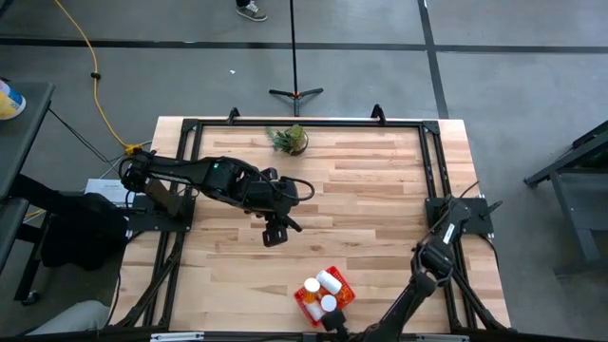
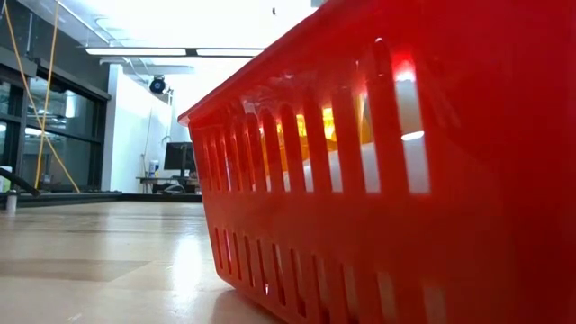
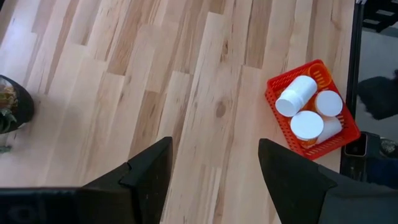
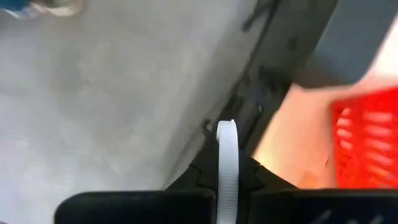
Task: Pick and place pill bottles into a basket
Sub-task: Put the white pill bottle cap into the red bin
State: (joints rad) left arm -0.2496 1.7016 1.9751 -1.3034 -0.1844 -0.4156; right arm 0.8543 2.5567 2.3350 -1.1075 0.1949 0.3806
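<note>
The pill bottles (image 1: pixel 323 290) lie together inside the red basket (image 1: pixel 340 276), which stands on the wooden tabletop (image 1: pixel 380 209) at about 6 o'clock, close to its near edge. In the left wrist view I can count four white caps (image 3: pixel 307 122) in the basket (image 3: pixel 278 91), one bottle lying on its side on top of the others; more may be hidden under them, I cannot tell. No bottle is visible loose on the tabletop in any view.

The left pincer (image 1: pixel 275 231) hangs over the middle of the tabletop, at about 11 o'clock from the basket and well apart from it. Its two dark fingers (image 3: pixel 149 171) stand wide apart with only bare wood between them, so it is released and carries nothing. The right arm waits at the near right corner, at about 4 o'clock; its pincer (image 1: pixel 334 323) reaches to the near edge just beside the basket, and it is clenched.

I judge that the placing step is finished for all bottles that can be seen, and the task is at its end or very near it. If a bottle is left outside the views, the next move calls for finding it first; otherwise the right arm next moves over the basket while the left arm stays still. The small potted plant (image 1: pixel 290 140) at 12 o'clock is not part of the work.
</note>
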